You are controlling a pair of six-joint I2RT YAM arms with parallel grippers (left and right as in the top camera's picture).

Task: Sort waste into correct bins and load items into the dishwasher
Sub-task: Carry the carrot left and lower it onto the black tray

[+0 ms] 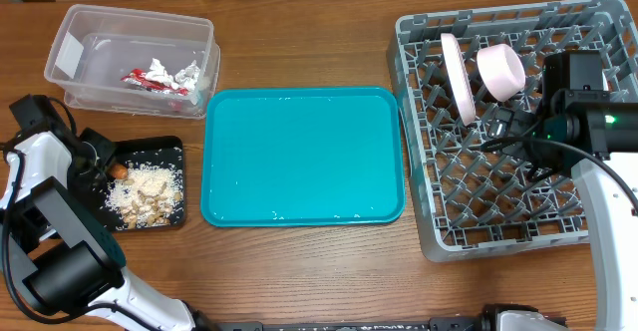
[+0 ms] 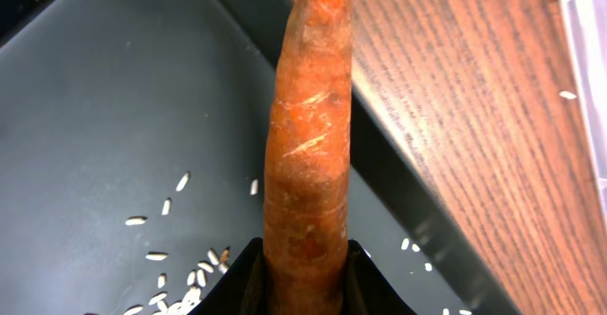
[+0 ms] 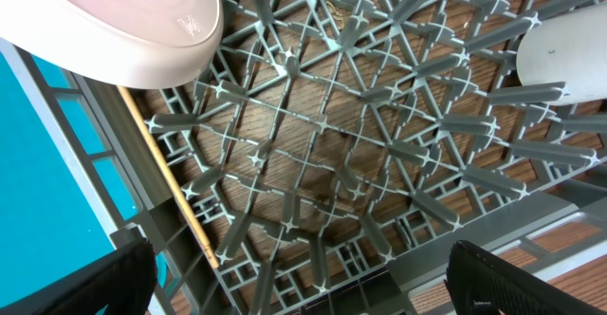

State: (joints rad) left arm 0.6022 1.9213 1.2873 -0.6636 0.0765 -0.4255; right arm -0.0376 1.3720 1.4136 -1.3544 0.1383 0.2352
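My left gripper is shut on an orange carrot, which points away from the fingers. It is held just over the black food-waste tray, which holds rice and food scraps; loose rice grains lie on the black tray floor. The carrot's end shows in the overhead view. My right gripper is open and empty above the grey dish rack. A pink plate stands in the rack, with a pink cup beside it.
A clear plastic bin with crumpled wrappers stands at the back left. An empty teal tray lies in the middle. In the right wrist view the plate and cup flank bare rack pegs.
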